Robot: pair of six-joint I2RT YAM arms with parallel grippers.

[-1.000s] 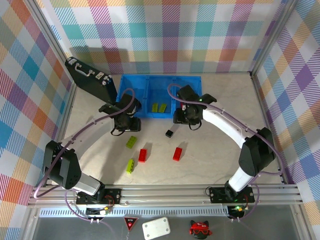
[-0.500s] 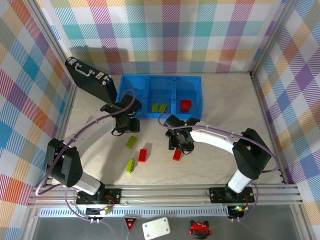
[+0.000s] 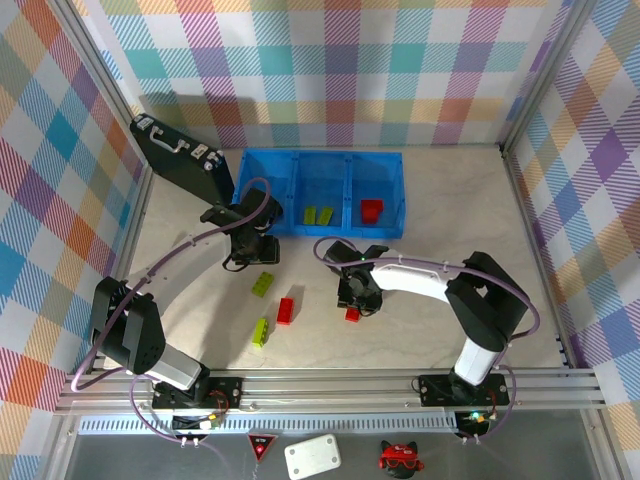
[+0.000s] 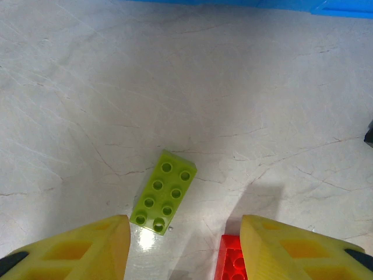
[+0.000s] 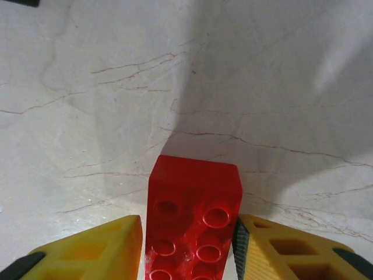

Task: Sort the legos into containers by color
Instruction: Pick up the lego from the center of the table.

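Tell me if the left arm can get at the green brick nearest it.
Probably yes: the left pincer is open just short of the green brick, with only bare table between.

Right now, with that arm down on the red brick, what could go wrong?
The red brick sits roughly centred between the fingers of the right tool, but it may still twist or pop out on closing. The left tool hovers over a green brick with another red brick alongside; it might nudge both.
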